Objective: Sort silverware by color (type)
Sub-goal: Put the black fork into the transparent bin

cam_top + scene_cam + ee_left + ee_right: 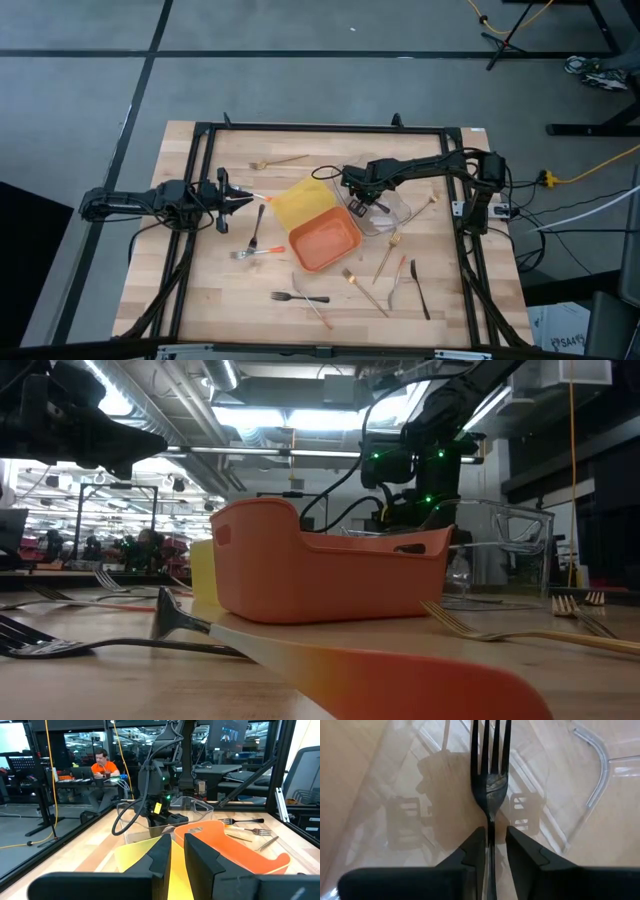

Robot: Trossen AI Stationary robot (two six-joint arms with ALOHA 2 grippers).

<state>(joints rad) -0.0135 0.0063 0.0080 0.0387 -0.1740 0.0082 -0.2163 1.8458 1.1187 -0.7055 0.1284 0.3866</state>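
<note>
Clear tray [590, 795], black fork [490, 780] tines fwd

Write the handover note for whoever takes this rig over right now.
Right gripper: over the clear tray, a black fork between its fingers with a narrow gap on each side; whether it grips or has let go I cannot tell.
Left gripper: waiting at the table's left side, by the yellow tray, fingers slightly apart, holding nothing visible.
Orange tray: no silverware visible inside it.
Left on the table: a gold fork at the far edge, a black fork and an orange-handled fork left of the trays, several gold, black and orange-handled pieces in front and to the right.
</note>
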